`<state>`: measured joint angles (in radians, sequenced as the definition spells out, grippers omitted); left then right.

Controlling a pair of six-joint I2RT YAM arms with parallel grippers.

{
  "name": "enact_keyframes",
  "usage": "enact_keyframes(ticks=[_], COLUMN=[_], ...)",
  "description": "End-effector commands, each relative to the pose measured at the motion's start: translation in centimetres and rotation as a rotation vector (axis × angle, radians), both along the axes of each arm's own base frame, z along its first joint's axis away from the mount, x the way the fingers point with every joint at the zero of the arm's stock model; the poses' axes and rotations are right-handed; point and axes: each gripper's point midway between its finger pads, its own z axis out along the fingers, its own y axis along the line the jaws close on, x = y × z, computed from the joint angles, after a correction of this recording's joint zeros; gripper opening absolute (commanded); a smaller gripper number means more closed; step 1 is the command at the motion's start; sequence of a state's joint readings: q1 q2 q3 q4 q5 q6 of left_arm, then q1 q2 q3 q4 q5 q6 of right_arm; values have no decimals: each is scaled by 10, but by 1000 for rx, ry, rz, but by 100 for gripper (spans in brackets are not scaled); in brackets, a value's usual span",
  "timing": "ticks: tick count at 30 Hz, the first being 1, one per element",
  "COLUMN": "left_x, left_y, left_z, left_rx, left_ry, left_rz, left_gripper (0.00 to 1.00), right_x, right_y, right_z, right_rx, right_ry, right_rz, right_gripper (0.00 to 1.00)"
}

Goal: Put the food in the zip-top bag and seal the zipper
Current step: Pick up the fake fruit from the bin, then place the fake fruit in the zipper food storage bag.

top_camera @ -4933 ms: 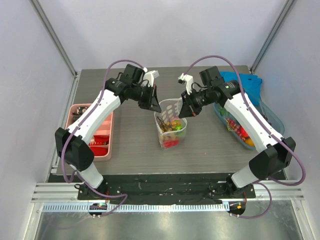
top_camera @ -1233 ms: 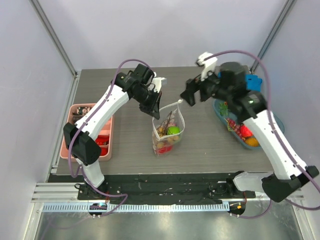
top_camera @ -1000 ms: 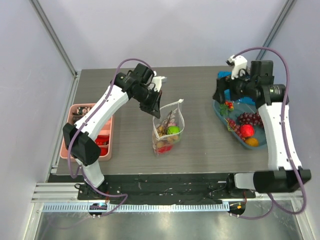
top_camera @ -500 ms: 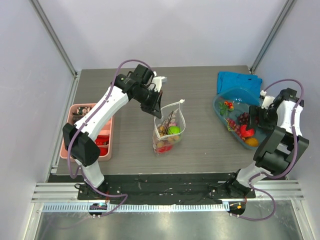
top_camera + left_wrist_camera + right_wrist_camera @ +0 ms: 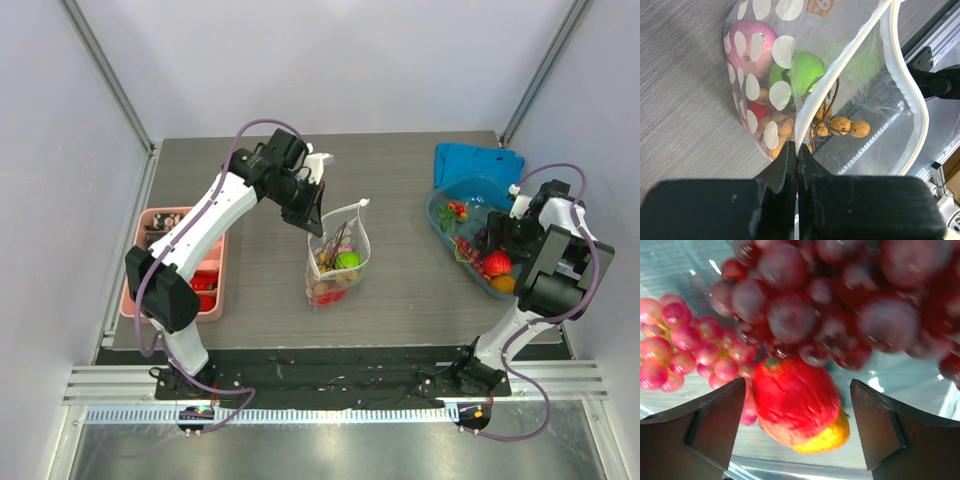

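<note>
one bag [image 5: 338,258] stands upright in the middle of the bench [image 5: 410,290], its mouth gaping. the left fingers [image 5: 782,167] are pressed together on the bag's near lip, pinching it at the zipper [image 5: 840,55]; the far strip of the zipper bows away from them. food shows through the dotted plastic: a green piece [image 5: 807,70], a pink-red piece [image 5: 752,42], a sprig of tan berries [image 5: 840,127] and something red low down. well to the right, the right fingers [image 5: 705,430] stand wide and hold nothing, low over the food in the tub [image 5: 440,200], one on each side of a red piece [image 5: 795,400] with yellow under it. dark grapes [image 5: 815,305] lie just beyond it and pink grapes [image 5: 675,357] to one side. a blue cloth [image 5: 480,160] lies behind the tub, and a pink tray [image 5: 212,305] sits at the bench's left edge.
</note>
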<state>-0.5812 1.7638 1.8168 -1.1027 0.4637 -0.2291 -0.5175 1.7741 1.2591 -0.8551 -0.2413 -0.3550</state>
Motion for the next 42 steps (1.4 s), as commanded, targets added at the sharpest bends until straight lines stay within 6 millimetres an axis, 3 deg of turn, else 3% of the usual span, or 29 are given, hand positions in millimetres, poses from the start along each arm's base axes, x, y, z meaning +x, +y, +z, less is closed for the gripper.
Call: enact_keyframes(ticks=[1,5,9,12,13,15,16,19,21,23,25,27,28,32,36,42], left_x=[1,1,1,1,1,1,1,1,1,2,2,2,2,3,3,4], left_y=[3,4,2,2,2,2,2,2,2,1,0,0,-1,-3,-2,-1], left_z=[18,17,15,15,15,14,13,12,11,10,10,12,13,13,14,18], left_rx=[-31,-31,-36,-37,-37,-37,-36,-35,-34,-35,-36,-50,-56,-73,-83,-97], left_ry=[-66,-68,-56,-51,-53,-52,-49,-44,-36,-32,-21,-9,-3,17,34,36], left_rz=[-4,-1,2,5,6,4,5,3,4,4,2,-2,4,7,15,19], left_gripper=[0,0,0,0,0,0,0,0,0,0,0,0,0,0,0,0], right_x=[11,5,3,7,16,21,30,42,43,32,23,13,-5,-29,-37,-22], right_y=[8,10,10,19,21,51,62,131,191,234,290,321,353,409,433,445], right_z=[-1,13,48,91,117,146,173,224,269,303,327,343,344,310,254,198], right_rx=[10,9,-25,-10,-12,83,85,188,289,377,455,467,510,461,398,258], right_ry=[-42,-41,-91,-164,-234,-312,-382,-517,-676,-782,-890,-1001,-1012,-1009,-933,-922], right_rz=[7,29,53,90,108,187,229,405,561,635,786,889,983,1225,1351,1400], right_gripper=[78,58,42,33,30,26,21,18,17,16,17,17,18,17,15,12])
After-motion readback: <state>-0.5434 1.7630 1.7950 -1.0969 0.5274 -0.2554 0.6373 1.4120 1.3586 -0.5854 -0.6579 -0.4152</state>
